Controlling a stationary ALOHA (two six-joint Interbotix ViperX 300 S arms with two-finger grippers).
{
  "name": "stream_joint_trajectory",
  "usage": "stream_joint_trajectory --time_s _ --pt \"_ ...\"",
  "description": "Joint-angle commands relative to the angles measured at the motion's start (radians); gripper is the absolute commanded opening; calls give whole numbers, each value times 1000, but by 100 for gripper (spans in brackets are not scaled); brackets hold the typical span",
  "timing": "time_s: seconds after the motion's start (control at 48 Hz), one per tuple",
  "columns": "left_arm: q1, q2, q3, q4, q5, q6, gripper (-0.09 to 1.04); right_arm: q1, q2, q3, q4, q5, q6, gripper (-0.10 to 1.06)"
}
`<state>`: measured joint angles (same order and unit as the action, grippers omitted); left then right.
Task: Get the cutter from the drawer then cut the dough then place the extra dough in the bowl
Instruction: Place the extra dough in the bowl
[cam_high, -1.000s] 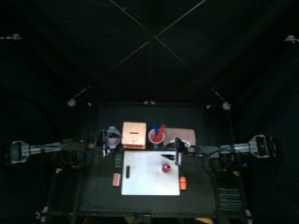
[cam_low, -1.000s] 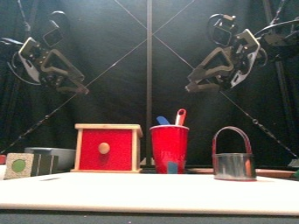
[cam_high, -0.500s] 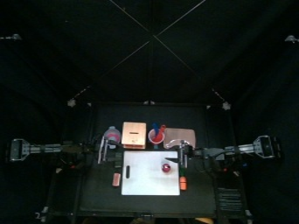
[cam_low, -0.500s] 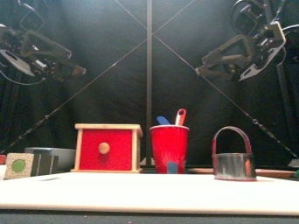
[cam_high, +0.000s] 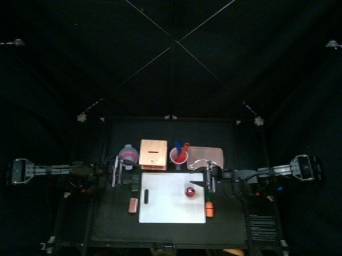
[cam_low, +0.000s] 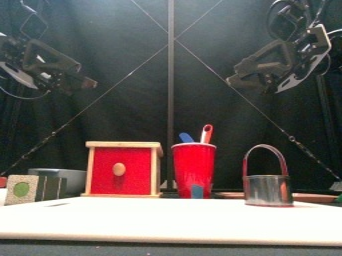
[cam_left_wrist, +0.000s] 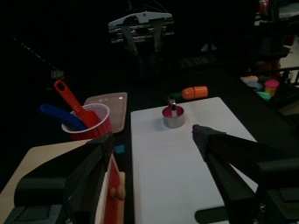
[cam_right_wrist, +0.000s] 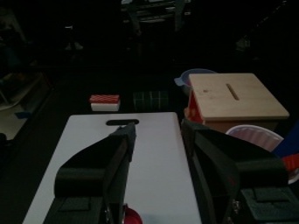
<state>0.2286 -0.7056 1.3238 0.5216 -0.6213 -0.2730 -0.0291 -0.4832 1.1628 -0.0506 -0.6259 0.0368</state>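
Both arms are hanging high and wide of the table, one at each upper corner of the front view. The left gripper (cam_left_wrist: 158, 164) is showing its jaws spread and empty. The right gripper (cam_right_wrist: 165, 164) is released too, grasping nothing.

The cutter (cam_low: 267, 178) is standing upright on the white board (cam_high: 163, 205), already out of the drawer. It is sitting lower right in the front view and right of the board's centre in the top view. Something red is showing at its base, probably the dough, but it is too small to tell.

Risks, as I'm judging them:
- The wire handle is thin, so an off-centre grab is likely tipping the cutter or sliding it over the board.
- Dough may be sticking inside the ring and lifting with it.

In the top view the bowl (cam_high: 128, 153) is sitting left of the wooden box (cam_low: 123, 168), across from the cutter, so scraps are risking a drop on the way.

The red cup (cam_low: 194, 168) with its knives is standing just behind the board, crowding any reach, and the pink tray (cam_high: 209, 154) is lying to its right. Orange toys (cam_high: 210, 209) are lying along the board's side edges, and the right-hand one is near the cutter. The sushi roll (cam_right_wrist: 152, 96) is sitting beyond the board.
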Motion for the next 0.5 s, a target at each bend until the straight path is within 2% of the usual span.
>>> stream_joint_trajectory --time_s 0.021,0.5 --pt "0 2 -12 -2 -9 2 102 -2 -14 -9 3 -9 2 83" --pt "9 2 -11 -3 -8 35 102 6 -14 8 25 -9 3 83"
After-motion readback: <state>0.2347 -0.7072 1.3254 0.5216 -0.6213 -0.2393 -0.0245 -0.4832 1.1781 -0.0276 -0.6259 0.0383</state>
